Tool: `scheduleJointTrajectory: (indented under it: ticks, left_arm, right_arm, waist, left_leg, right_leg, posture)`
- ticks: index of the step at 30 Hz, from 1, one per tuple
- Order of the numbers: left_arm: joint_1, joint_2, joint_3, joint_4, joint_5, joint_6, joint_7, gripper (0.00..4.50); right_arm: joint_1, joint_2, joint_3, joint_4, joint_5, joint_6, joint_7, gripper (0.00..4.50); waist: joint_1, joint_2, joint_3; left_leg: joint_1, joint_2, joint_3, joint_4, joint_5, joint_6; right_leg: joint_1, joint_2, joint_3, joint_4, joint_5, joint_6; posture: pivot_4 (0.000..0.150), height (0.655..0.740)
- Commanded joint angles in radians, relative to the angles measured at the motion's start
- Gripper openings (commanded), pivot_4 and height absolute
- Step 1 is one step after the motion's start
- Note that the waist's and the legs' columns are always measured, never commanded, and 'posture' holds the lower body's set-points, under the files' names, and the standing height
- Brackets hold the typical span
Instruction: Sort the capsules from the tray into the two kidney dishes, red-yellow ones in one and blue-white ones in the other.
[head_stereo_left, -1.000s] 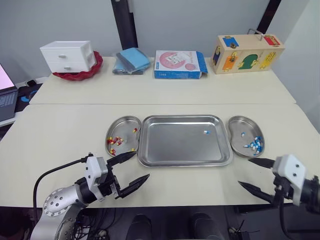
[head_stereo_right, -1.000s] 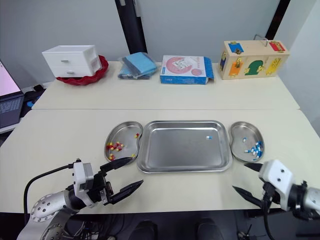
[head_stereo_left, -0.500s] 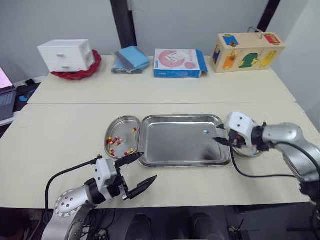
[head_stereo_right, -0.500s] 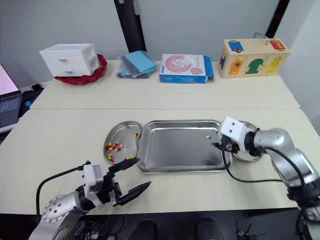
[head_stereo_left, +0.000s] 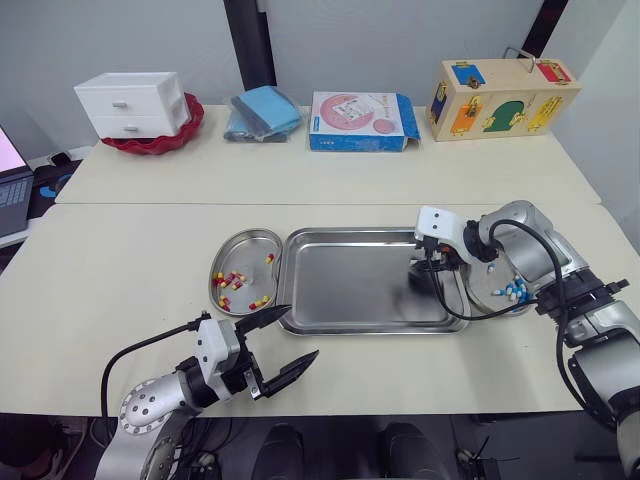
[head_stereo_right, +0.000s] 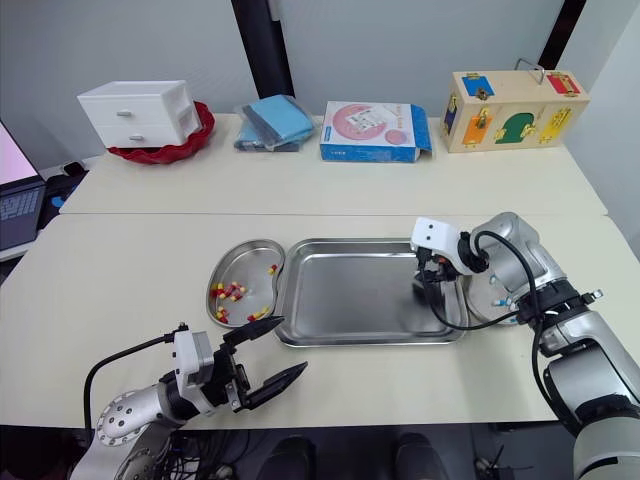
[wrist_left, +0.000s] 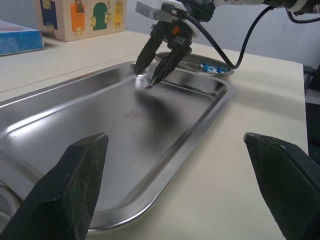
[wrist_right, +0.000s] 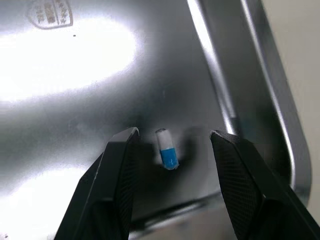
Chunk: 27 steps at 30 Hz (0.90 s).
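Note:
One blue-white capsule (wrist_right: 166, 149) lies in the far right corner of the steel tray (head_stereo_left: 330, 290). My right gripper (wrist_right: 173, 135) points down at it, open, one finger on each side of the capsule and neither touching it. In the head views the right gripper (head_stereo_left: 421, 268) hides the capsule. The left kidney dish (head_stereo_left: 250, 247) holds several red-yellow capsules (head_stereo_left: 235, 285). The right kidney dish (head_stereo_left: 487, 295), partly behind my right arm, holds several blue-white capsules (head_stereo_left: 515, 292). My left gripper (head_stereo_left: 298, 332) is open and holds nothing, low over the table in front of the tray's near left corner.
Along the far table stand a white drawer unit (head_stereo_left: 132, 103) on a red dish, folded blue cloth (head_stereo_left: 262, 117), a pink and blue box (head_stereo_left: 358, 122) and a wooden toy box (head_stereo_left: 503, 97). A laptop (head_stereo_left: 8, 172) sits at the left edge.
My right arm has swung from the table's front right up to the tray and now stands over its far right corner, fingers around the capsule. The left gripper has stayed open at the front.

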Motion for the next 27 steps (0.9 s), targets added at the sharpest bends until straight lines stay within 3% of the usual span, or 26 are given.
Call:
scheduleJointTrajectory:
  ticks: [1, 5, 17, 22, 27]
  left_arm:
    - [0.001, -0.007, -0.011, -0.013, -0.004, -0.023, 0.004, 4.5]
    - [0.008, -0.009, -0.012, -0.014, -0.002, -0.028, 0.006, 4.5]
    - [-0.002, -0.002, -0.017, 0.015, -0.011, -0.046, -0.018, 4.5]
    - [-0.022, 0.003, -0.014, 0.029, -0.018, -0.043, -0.027, 4.5]
    - [-0.039, 0.009, -0.013, 0.033, -0.029, -0.027, -0.036, 4.5]
  right_arm:
    - [-0.025, 0.004, -0.011, 0.032, -0.023, -0.039, 0.029, 2.51]
    - [-0.024, 0.009, -0.012, 0.07, -0.036, -0.06, 0.047, 2.51]
    - [-0.007, 0.018, -0.031, 0.044, -0.044, -0.042, 0.1, 0.01]
    - [0.011, 0.011, -0.053, -0.033, -0.036, -0.015, 0.103, 0.01]
    - [0.069, -0.022, -0.134, -0.223, 0.0, 0.041, 0.071, 0.01]
  waist:
    - [-0.001, 0.0, 0.0]
    - [-0.002, 0.0, 0.0]
    - [-0.001, 0.0, 0.0]
    - [-0.001, 0.0, 0.0]
    - [0.0, 0.002, 0.001]
  left_leg:
    - [0.0, 0.0, 0.0, 0.0, 0.0, 0.0]
    - [0.001, 0.0, 0.0, 0.0, 0.0, 0.0]
    - [0.001, 0.0, 0.0, 0.0, 0.0, 0.0]
    - [0.001, 0.0, 0.0, 0.0, 0.0, 0.0]
    - [0.0, 0.0, 0.0, 0.0, 0.0, 0.0]
  right_leg:
    - [0.0, 0.0, 0.0, 0.0, 0.0, 0.0]
    - [0.0, 0.0, 0.0, 0.0, 0.0, 0.0]
    - [0.001, 0.0, 0.0, 0.001, 0.0, 0.0]
    - [0.0, 0.0, 0.0, 0.001, 0.0, 0.0]
    - [0.0, 0.0, 0.0, 0.001, 0.0, 0.0]
  posture:
    - [0.15, 0.7078]
    - [0.15, 0.7078]
    - [0.15, 0.7078]
    - [0.15, 0.7078]
    - [0.15, 0.7078]
